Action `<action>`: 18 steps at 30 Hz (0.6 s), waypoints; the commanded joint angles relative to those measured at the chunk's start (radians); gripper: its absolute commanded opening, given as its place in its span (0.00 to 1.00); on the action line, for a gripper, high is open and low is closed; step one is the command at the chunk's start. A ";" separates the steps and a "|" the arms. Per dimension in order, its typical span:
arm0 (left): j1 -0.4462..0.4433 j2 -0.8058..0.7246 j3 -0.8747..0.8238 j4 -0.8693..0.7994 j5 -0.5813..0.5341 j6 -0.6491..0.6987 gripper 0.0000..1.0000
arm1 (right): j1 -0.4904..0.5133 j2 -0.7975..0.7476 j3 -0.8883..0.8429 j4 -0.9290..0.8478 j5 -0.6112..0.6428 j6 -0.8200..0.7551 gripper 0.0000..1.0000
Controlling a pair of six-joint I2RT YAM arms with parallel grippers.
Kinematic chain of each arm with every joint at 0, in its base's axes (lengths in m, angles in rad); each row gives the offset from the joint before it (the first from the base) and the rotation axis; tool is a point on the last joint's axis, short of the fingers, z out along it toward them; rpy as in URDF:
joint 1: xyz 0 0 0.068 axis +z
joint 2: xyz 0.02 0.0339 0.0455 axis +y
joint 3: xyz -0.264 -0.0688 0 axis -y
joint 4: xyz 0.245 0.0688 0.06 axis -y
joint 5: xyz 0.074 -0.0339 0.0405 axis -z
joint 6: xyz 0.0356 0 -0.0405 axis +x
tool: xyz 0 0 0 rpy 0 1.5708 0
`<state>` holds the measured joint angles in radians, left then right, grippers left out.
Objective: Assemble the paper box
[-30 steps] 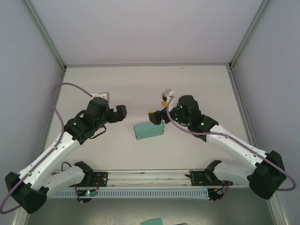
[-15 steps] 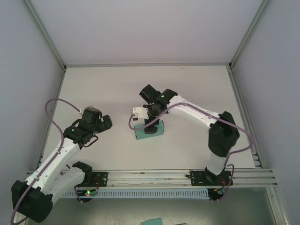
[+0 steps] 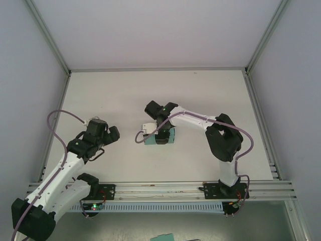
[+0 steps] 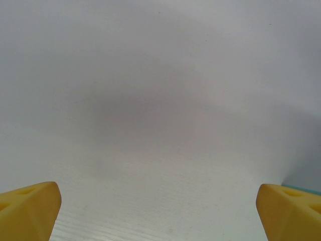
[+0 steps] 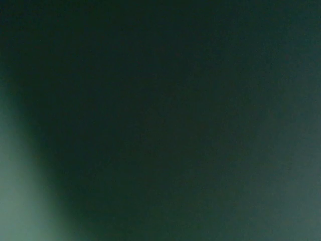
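Moved since half a second ago: the right arm is folded in tighter, its elbow closer to the paper box (image 3: pixel 171 136), and the left arm has stayed almost still.
Left gripper (image 3: pixel 111 133): well apart from the box, on its left, and holding nothing. Its yellow fingertips (image 4: pixel 28 210) stand wide apart over the bare table (image 4: pixel 160 100). It is probably parked there to leave the other arm room.
Paper box: it lies on the table near the middle, between the two arms. It is teal-green thin card, already a small closed-looking rectangle rather than a flat sheet. Only its right end and near-left corner show past the wrist above it.
Right gripper (image 3: pixel 161 136): directly over the box and apparently down on its top. The wrist camera sees only dark teal blur, so the card must be very close. I cannot tell whether the fingers are spread or closed. It is likely gripping the box and shifting it.
Task judgement: late stage, closing or firming the box.
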<state>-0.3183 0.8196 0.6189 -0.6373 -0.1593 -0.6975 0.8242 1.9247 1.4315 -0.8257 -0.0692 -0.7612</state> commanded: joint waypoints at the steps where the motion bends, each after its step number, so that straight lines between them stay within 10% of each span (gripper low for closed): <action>1: 0.016 -0.014 -0.003 -0.012 -0.020 -0.007 1.00 | 0.018 -0.062 -0.043 0.089 0.073 0.038 0.47; 11: 0.016 -0.066 -0.018 -0.013 -0.009 -0.014 1.00 | 0.056 -0.180 -0.262 0.596 0.637 0.046 0.44; 18: 0.017 -0.089 -0.012 -0.022 -0.020 -0.014 1.00 | 0.050 -0.109 -0.386 0.958 0.786 -0.106 0.52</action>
<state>-0.3183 0.7444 0.6144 -0.6380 -0.1593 -0.6975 0.8742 1.7832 1.0805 -0.1028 0.5804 -0.7818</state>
